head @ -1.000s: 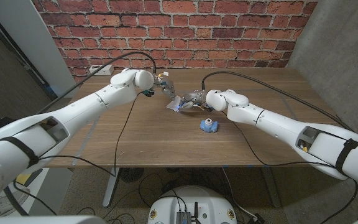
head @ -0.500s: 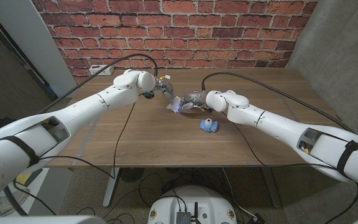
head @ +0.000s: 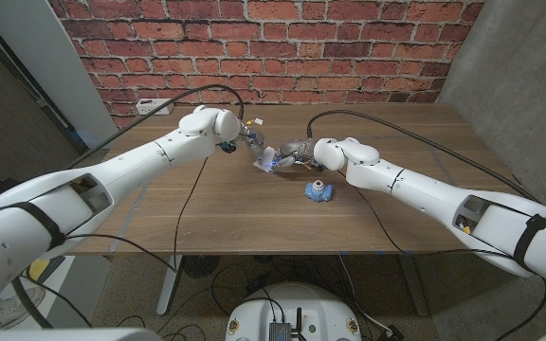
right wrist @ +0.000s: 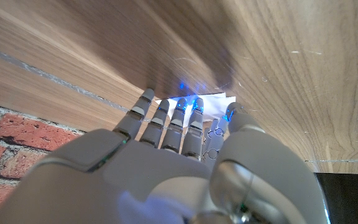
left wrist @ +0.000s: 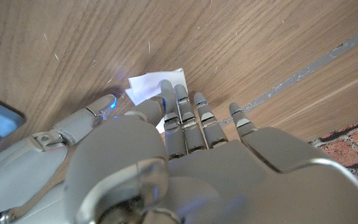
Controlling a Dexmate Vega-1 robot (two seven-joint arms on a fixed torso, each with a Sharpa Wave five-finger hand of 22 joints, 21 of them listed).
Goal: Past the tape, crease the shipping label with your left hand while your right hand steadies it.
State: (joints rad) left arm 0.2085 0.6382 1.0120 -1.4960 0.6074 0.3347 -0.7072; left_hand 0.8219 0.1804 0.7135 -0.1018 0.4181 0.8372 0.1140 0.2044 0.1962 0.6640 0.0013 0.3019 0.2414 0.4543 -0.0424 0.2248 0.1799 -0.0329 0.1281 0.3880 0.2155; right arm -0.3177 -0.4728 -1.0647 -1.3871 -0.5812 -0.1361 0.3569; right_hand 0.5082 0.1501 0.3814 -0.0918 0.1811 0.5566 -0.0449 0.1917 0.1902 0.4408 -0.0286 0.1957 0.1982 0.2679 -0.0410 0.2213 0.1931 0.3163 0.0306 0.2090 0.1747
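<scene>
The white shipping label (head: 267, 160) lies on the wooden table (head: 235, 213) between my two hands, one edge raised. My left hand (head: 252, 139) reaches it from the far left; its fingertips (left wrist: 166, 87) sit on the label (left wrist: 157, 86) with the thumb (left wrist: 104, 106) closed against the paper's edge. My right hand (head: 297, 149) comes in from the right. Its fingers (right wrist: 179, 109) are stretched out with the tips resting on the near edge of the label (right wrist: 210, 98). A blue tape dispenser (head: 318, 190) stands just in front of the right hand, apart from the label.
A white power strip (head: 152, 105) lies at the table's far left edge, in front of the brick wall (head: 282, 47). Black cables (head: 197, 175) trail from both wrists across the table. A taped line (left wrist: 303, 71) runs along the wood near the label.
My left hand has moved slightly right, closer onto the label. The right hand and the tape dispenser have stayed where they were.
</scene>
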